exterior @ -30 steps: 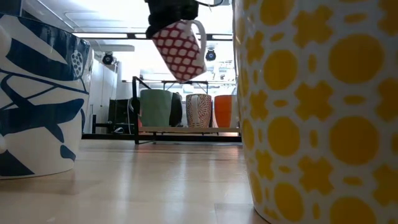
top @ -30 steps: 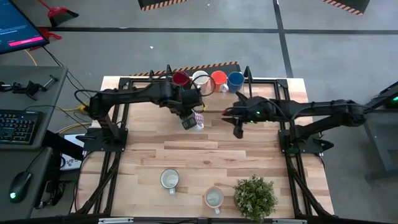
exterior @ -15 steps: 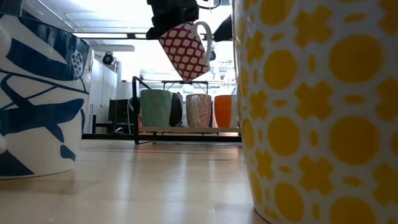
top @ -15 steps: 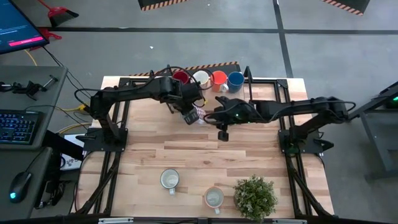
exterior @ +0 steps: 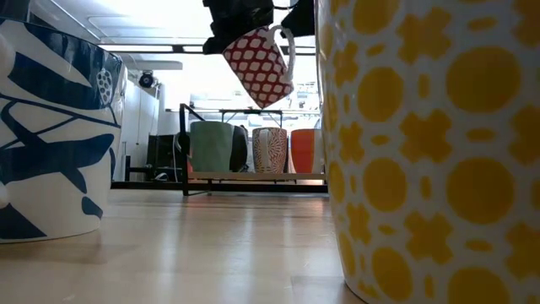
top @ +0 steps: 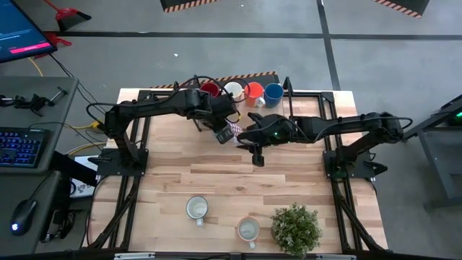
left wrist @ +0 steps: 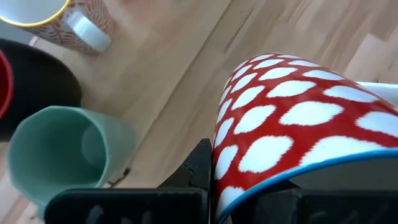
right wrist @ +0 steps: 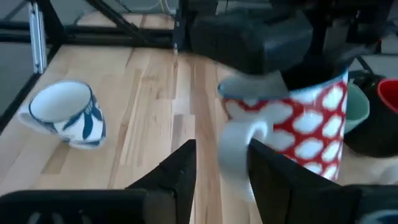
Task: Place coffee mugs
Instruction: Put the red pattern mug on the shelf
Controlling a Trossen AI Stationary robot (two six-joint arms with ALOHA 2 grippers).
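Note:
My left gripper (top: 220, 128) is shut on a white mug with a red lattice pattern (exterior: 260, 66), held in the air over the far middle of the table. My right gripper (right wrist: 221, 177) is open and level with it. Its fingers stand either side of the mug's white handle (right wrist: 239, 146); I cannot tell whether they touch it. Dark red (top: 210, 89), white (top: 233, 90), orange (top: 253, 91) and blue (top: 273, 92) mugs stand in a row at the far edge. A teal green mug (left wrist: 62, 155) stands beside the dark red one. My left gripper holds the red-patterned mug by its rim (left wrist: 267, 186) from above, pointing down. One finger (left wrist: 199, 168) lies against the outer wall; the other seems to be inside the mouth. The mug hangs lifted clear of the table, tilted, its handle toward my right gripper.
Two more mugs stand near the table's near edge, one with a blue pattern (top: 196, 209) and one with a yellow pattern (top: 248, 230). A potted plant (top: 296, 227) is to their right. Bare wood lies across the table's middle. A black frame runs along both sides.
My right gripper has moved toward the table's left, up to the held mug, until its fingers flank the handle. My left gripper has shifted slightly toward the far edge. The mug hangs a little higher now.

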